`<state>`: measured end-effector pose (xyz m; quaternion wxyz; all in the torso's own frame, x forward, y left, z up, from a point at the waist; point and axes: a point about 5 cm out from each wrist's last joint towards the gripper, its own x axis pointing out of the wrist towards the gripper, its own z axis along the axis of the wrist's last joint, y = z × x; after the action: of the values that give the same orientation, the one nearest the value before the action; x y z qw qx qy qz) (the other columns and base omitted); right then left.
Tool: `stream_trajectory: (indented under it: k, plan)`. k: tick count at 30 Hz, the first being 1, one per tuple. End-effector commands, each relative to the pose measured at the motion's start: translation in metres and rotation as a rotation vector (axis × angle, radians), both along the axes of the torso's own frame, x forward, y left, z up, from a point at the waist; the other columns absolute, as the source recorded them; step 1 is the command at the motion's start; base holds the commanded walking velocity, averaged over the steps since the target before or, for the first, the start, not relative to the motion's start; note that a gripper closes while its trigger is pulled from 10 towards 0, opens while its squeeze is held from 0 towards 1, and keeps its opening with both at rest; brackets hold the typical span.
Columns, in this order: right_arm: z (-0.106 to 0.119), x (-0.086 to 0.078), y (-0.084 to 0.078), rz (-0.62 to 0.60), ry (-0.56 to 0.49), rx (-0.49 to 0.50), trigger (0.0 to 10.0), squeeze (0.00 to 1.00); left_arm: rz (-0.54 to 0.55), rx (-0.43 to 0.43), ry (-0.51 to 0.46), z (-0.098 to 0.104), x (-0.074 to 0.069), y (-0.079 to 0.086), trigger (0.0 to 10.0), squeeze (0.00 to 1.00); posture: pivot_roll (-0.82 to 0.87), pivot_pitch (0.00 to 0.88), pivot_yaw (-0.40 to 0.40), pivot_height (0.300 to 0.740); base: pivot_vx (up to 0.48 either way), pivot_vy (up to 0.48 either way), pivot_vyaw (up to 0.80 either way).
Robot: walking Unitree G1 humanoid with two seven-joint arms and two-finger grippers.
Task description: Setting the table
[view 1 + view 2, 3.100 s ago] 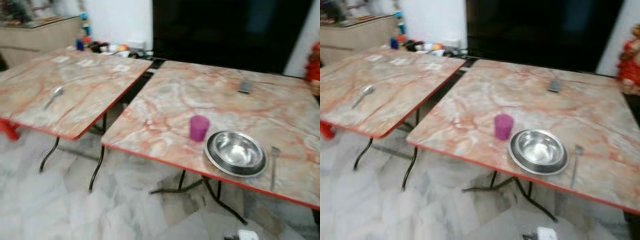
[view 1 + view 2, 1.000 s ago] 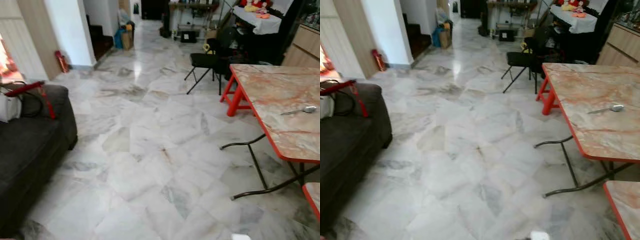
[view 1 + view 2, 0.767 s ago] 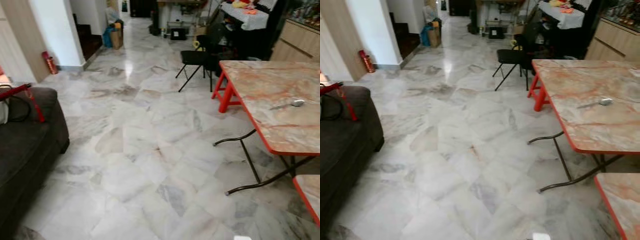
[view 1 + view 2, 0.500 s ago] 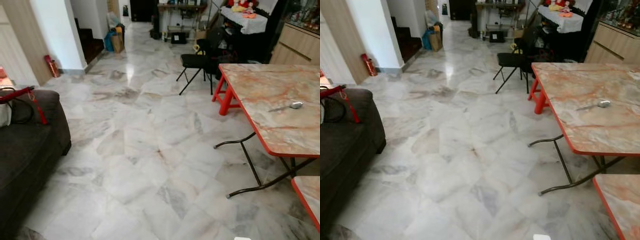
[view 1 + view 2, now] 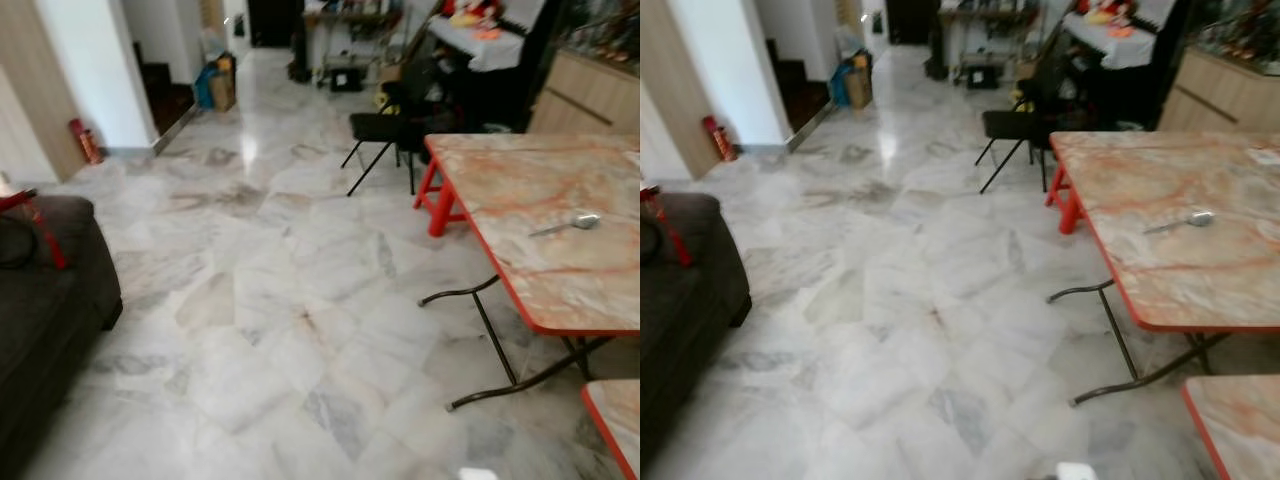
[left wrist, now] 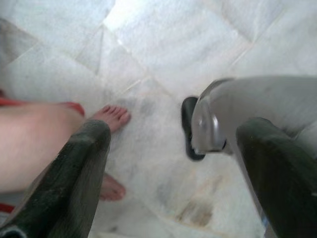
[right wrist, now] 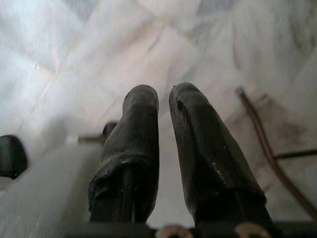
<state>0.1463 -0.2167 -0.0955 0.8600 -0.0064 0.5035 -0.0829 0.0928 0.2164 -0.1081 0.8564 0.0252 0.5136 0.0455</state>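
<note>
A spoon point(image 5: 568, 224) is seen on the marble-patterned counter point(image 5: 520, 190) at the right.
The spoon is silver, with its bowl to the right and its thin handle to the left, well inside the red edge. The left gripper point(image 6: 173, 148) is held with fingers spread wide above the floor point(image 5: 290, 300), near a person's bare foot point(image 6: 111, 118). The right gripper point(image 7: 163, 106) is closed, its fingers nearly touching, with nothing between them.

Right gripper point(image 7: 164, 99), fingers nearly together, above marble floor point(image 7: 74, 64)
</note>
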Motion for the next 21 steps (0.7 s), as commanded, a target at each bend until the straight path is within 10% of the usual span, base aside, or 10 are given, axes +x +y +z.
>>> stream_trajectory:
  k: [1, 21]
  plan:
    - [0.0016, 0.0121, 0.0181, 0.030, -0.032, 0.038, 10.0, 0.00, -0.007, -0.019, 0.023, -0.0020, -0.0057, -0.0024, 10.0, 0.00, -0.02, 0.000, -0.019, 0.740, 0.304, 0.000, 0.00]
    - [0.0016, 0.0115, 0.0162, -0.034, -0.039, 0.055, 10.0, 0.00, -0.005, -0.024, 0.018, -0.0018, -0.0048, -0.0027, 10.0, 0.00, -0.02, 0.000, -0.020, 0.740, 0.257, 0.000, 0.00]
